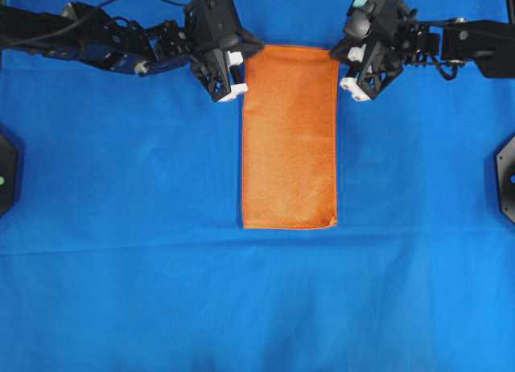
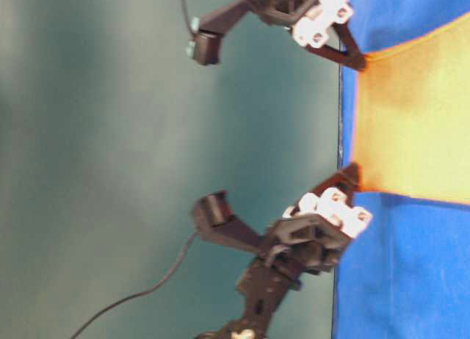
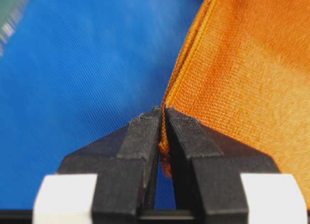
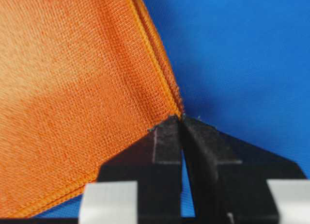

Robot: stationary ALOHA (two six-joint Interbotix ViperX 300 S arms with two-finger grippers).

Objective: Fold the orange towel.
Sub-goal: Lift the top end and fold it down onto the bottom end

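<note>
At towel (image 1: 290, 138) far corners: left gripper (image 3: 163, 112) and right gripper (image 4: 180, 118) both clamped on stacked hems, tips pointing down. Towel flat on blue cloth (image 1: 121, 227), already a narrow rectangle. Risk: shallow pinch, so a layer could slip out on lift; uneven pull would skew the fold.

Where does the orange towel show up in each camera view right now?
Overhead: orange towel, centre, long strip on the blue cloth.
Table-level: right edge.
Left wrist: upper right.
Right wrist: left.
Shared landmark: its two far corners, each pinched in a claw.
</note>
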